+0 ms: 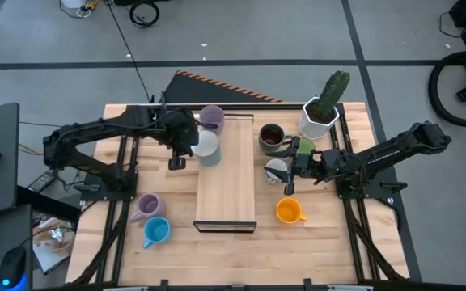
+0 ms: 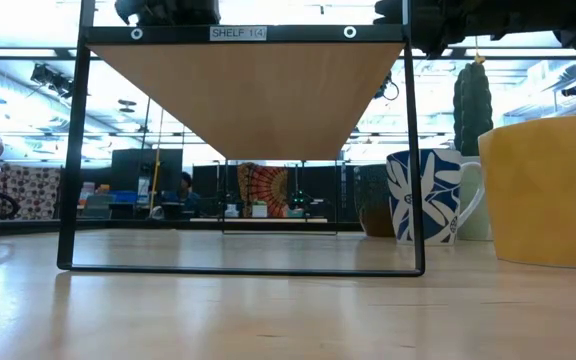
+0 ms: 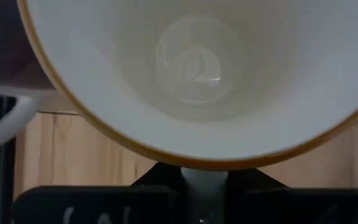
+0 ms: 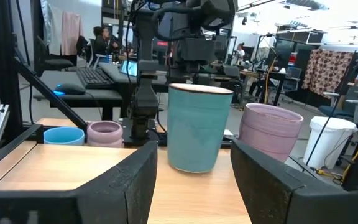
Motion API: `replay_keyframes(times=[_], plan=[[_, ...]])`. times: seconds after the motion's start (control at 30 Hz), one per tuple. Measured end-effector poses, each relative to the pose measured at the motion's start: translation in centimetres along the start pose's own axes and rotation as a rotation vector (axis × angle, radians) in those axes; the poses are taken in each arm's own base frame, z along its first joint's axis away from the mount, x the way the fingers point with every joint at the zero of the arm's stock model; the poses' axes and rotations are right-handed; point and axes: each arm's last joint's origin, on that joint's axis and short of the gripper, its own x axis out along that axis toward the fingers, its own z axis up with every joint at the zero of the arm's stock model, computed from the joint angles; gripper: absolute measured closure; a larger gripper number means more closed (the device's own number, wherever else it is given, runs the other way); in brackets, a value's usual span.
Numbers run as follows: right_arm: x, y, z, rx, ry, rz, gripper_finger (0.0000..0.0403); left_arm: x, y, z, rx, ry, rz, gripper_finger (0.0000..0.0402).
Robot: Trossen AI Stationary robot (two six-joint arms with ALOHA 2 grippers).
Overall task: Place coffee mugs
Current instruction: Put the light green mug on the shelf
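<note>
Release looks like the step in hand. The left end effector (image 1: pixel 186 144) is clenched on the handle of the light green ceramic mug (image 1: pixel 207 149), which appears to sit at the left edge of the raised wooden shelf (image 1: pixel 226 190). To do it well, check that the base is flat and inboard of that edge. Then open slowly and back away level so the fingers do not drag the mug. Just beyond stands a ribbed purple ceramic mug (image 1: pixel 211 118); stay clear of it. Across the shelf, the right end effector (image 4: pixel 192 186) hangs with fingers spread, holding nothing.
</note>
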Motion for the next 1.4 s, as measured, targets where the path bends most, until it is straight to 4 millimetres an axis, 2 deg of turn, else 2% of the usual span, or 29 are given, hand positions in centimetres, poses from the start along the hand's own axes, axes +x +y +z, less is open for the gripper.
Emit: replay_keyframes(times=[0.53,0.93,1.4], plan=[[0.0,0.0,0.0,0.001,-0.002,0.008,0.0192,0.5,1.4,0.0,-0.004,0.016,0.065,0.0351],[0.0,0.0,0.0,0.001,-0.001,0.008,0.0192,0.6,1.4,0.0,-0.009,0.019,0.074,0.0349],[0.0,0.0,0.0,0.0,0.0,0.008,0.0192,0.6,1.5,0.1,-0.023,0.005,0.077,0.0264]])
